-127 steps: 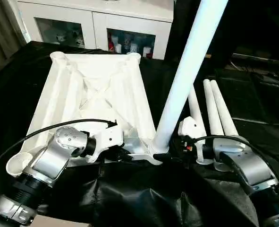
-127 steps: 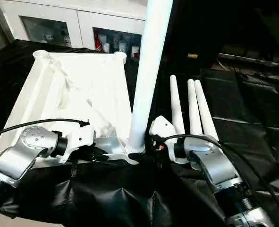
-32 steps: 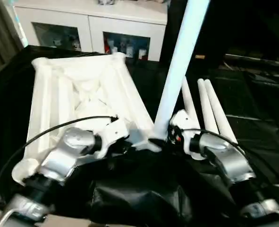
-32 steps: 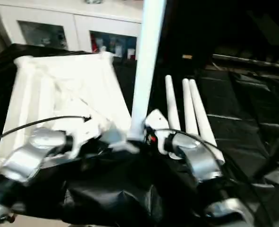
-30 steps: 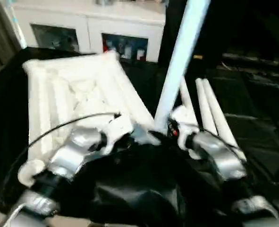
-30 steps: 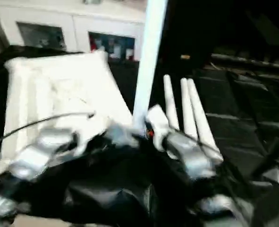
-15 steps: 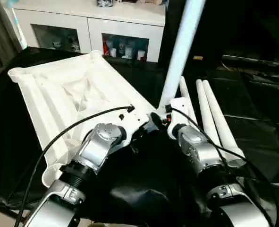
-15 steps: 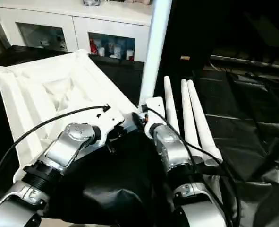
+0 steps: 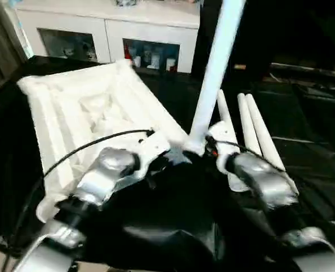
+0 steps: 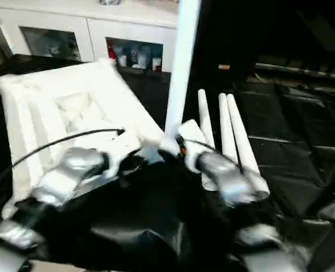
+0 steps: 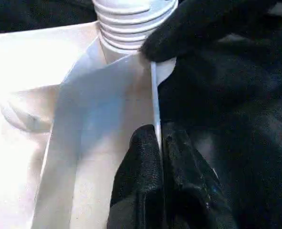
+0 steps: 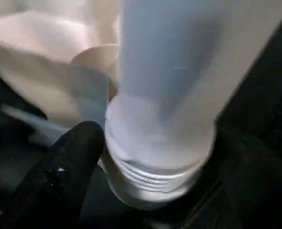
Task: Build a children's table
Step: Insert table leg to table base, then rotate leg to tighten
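The children's table top [image 9: 71,113] lies white and ribbed side up on the black cloth, at my left. One long white leg [image 9: 215,62] stands upright in its near corner socket, threaded base [image 12: 160,162] showing. My left gripper [image 11: 159,143] is shut on the thin rim of the table top just beside that socket. My right gripper [image 12: 164,148] is open, one black finger [image 12: 69,176] on either side of the leg's base. Three more white legs [image 9: 252,127] lie side by side on the cloth at my right.
A white cabinet [image 9: 105,34] with glass doors stands behind the table. Black cloth [image 9: 173,226] covers the work surface and bunches up in front of my forearms. Dark shapes lie at the far right.
The table top has turned on the cloth, its far end swinging to my left, while the loose legs stayed put. Both grippers stay at the corner with the upright leg. The camera shifted.
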Controlling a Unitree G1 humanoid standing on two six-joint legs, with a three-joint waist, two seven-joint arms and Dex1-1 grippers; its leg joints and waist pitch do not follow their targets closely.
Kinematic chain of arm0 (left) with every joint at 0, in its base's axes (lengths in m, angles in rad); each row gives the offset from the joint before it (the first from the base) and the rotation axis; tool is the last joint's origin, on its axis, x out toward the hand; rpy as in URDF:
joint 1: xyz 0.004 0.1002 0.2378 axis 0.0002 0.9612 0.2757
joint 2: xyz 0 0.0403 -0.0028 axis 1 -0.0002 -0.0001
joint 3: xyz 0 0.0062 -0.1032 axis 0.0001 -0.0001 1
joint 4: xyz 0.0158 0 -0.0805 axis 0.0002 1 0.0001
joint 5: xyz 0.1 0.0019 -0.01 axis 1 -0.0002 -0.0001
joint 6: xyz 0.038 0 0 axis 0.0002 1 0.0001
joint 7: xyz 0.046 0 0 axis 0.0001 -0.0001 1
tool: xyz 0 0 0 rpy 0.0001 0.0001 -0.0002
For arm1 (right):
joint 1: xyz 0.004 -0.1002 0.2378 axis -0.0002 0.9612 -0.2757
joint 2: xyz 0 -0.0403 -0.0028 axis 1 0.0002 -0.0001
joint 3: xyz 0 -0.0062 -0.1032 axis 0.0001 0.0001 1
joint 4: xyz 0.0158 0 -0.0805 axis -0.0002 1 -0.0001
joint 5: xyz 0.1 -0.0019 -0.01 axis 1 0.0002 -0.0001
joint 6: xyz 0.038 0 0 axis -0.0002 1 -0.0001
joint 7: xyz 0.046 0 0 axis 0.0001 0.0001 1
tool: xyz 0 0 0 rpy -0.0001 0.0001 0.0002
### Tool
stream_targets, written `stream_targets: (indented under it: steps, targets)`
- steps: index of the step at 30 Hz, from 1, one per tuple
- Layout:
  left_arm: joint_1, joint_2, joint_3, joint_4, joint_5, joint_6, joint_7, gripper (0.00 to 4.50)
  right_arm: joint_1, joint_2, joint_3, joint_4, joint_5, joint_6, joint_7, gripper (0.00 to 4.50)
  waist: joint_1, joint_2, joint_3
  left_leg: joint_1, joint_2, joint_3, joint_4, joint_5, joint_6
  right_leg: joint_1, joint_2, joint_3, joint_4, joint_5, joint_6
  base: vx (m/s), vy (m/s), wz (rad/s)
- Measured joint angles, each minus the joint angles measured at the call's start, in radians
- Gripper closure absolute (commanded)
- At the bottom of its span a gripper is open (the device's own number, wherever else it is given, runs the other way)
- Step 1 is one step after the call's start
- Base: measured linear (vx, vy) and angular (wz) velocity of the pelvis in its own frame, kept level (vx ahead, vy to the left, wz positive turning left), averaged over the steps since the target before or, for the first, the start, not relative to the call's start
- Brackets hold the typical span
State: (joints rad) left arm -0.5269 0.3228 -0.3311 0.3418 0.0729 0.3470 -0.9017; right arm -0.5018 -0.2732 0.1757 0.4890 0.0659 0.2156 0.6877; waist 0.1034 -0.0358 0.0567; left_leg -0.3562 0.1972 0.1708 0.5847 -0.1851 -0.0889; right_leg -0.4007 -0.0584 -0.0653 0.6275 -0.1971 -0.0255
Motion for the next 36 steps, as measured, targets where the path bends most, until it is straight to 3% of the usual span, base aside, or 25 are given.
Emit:
stream_targets:
  steps: [7,14,26,33,36]
  targets:
    - [0.049,0.077,-0.003,-0.063,-0.041,-0.04,-0.144,4.5,0.04,-0.073,0.05,-0.089,0.006,0.0,0.162,0.61,0.007,0.0,0.0,-0.001,0.0,0.0,0.001,0.0,0.0,0.0,0.0,0.0,-0.001,0.0,0.0,0.0,0.0,0.0]
    - [0.078,0.113,-0.004,-0.1,-0.061,-0.051,-0.202,4.5,0.072,-0.1,0.063,-0.138,0.033,0.004,0.245,0.61,0.012,0.0,0.0,-0.002,0.0,0.0,0.001,0.0,0.0,0.0,0.0,0.0,-0.002,-0.001,0.001,0.0,0.0,0.0]
    - [0.078,0.116,-0.004,-0.101,-0.063,-0.054,-0.209,4.5,0.078,-0.106,0.063,-0.163,0.05,0.023,0.281,1.6,0.013,0.0,0.0,-0.002,0.0,0.0,0.001,0.0,0.0,0.0,0.0,0.0,-0.002,-0.001,0.001,0.0,0.0,0.0]
    - [0.079,0.114,-0.004,-0.098,-0.058,-0.055,-0.2,4.5,0.099,-0.086,0.044,-0.165,0.059,0.025,0.258,1.74,0.013,0.0,0.0,-0.002,0.0,0.0,0.001,0.0,0.0,0.0,0.0,0.0,-0.002,-0.001,0.001,0.0,0.0,0.0]
    - [0.05,0.07,-0.003,-0.051,-0.026,-0.054,-0.12,4.5,0.091,-0.017,-0.001,-0.109,0.055,0.02,0.134,1.75,0.009,-0.001,0.0,0.001,0.0,0.0,0.002,0.0,0.0,0.002,0.0,0.0,-0.001,0.001,0.0,0.0,0.0,0.0]
